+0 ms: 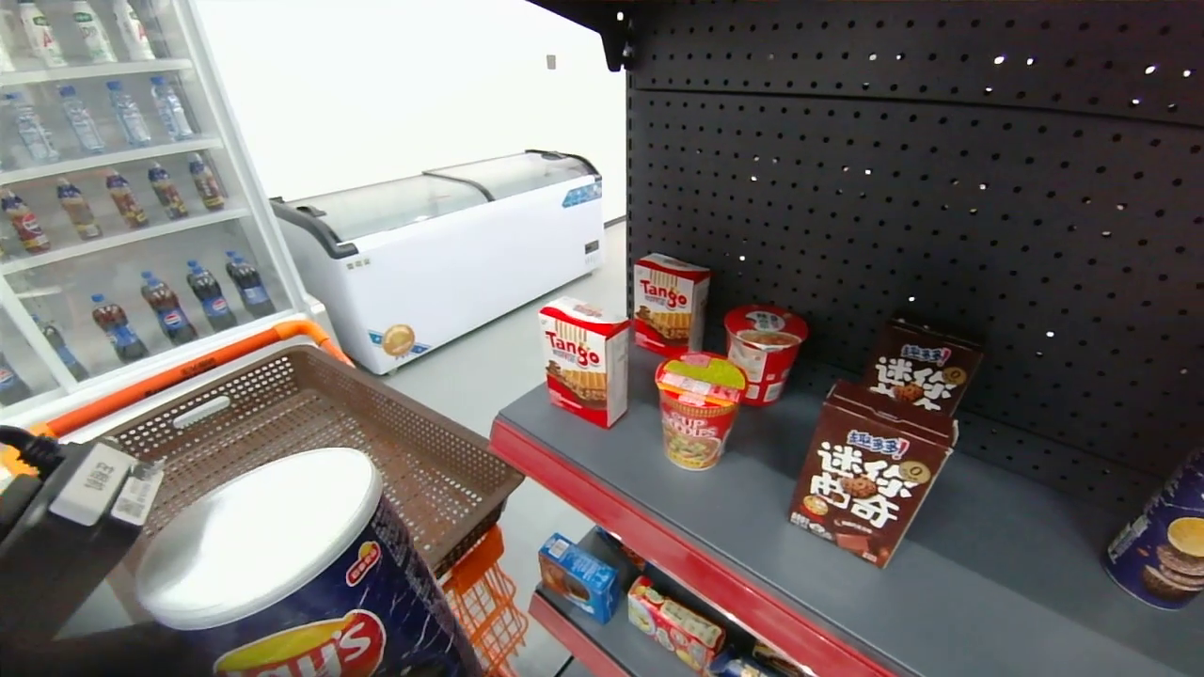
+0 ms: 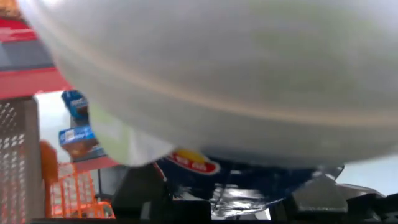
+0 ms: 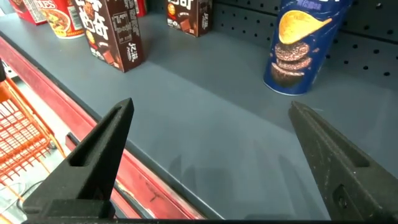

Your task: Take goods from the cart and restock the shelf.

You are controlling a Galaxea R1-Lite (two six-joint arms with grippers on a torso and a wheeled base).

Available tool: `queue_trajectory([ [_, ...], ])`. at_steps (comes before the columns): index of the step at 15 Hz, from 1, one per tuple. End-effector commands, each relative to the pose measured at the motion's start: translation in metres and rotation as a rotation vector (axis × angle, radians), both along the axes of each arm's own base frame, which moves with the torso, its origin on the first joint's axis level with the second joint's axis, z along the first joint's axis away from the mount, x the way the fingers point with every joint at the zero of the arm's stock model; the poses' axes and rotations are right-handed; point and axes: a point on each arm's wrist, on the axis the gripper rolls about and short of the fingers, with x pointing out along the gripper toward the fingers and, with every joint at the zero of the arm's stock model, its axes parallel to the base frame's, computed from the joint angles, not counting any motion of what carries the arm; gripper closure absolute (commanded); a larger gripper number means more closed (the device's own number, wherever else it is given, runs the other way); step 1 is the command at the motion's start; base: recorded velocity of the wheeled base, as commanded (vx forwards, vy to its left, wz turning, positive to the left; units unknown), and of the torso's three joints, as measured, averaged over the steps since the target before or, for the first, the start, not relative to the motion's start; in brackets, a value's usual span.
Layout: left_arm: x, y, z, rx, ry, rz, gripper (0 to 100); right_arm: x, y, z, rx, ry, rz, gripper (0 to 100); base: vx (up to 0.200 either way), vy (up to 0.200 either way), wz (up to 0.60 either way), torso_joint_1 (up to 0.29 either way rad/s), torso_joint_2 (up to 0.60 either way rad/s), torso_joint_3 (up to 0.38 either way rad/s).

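Shop aisle, drinks fridge and chest freezer behind. By the head view's clock, the grey shelf (image 1: 752, 527) at 4 o'clock carries 2 wafer boxes (image 1: 585, 362), 2 cup noodles (image 1: 698, 409), 2 chocolate boxes (image 1: 870, 470) and 1 stocked can (image 1: 1162, 541). The brown cart basket (image 1: 310, 404) lies at 8 o'clock. The task item, a chip can (image 1: 282, 564), stands upright at 7 o'clock, apparently clamped round its body by the left gripper (image 2: 242, 196). The right gripper (image 3: 205, 162) hangs over bare shelf, fingers spread wide, holding nothing. Handling, as judged: light, stiff, glossy tube, liable to slip or dent. Hold it mid-body, away from the lid.
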Motion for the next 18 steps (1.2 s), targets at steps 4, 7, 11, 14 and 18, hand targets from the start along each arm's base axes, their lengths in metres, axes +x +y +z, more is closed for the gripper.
queue_trajectory([
  [4,-0.001,-0.001,-0.006,0.015,0.02,-0.009,100,0.0,0.0,0.0,0.0,0.001,0.0,0,0.0,0.0,-0.6,0.007,0.0,0.002],
  [7,-0.002,0.0,-0.009,0.022,0.029,-0.009,100,0.0,0.0,0.0,0.0,0.001,0.0,0,0.0,0.0,-0.6,0.001,0.0,0.002],
  [11,-0.002,0.0,-0.01,0.023,0.031,-0.009,100,0.0,0.0,0.0,0.0,0.001,0.0,0,0.0,0.0,-0.6,0.001,0.0,0.004],
  [14,-0.003,0.001,-0.014,0.03,0.042,-0.009,100,0.0,0.0,0.0,0.0,0.002,0.0,0,0.0,0.0,-0.6,0.002,0.0,-0.001],
  [18,-0.008,0.004,-0.019,0.035,0.048,-0.007,100,0.0,0.0,0.0,0.0,0.002,0.0,0,0.0,0.0,0.0,0.0,0.0,0.0],
])
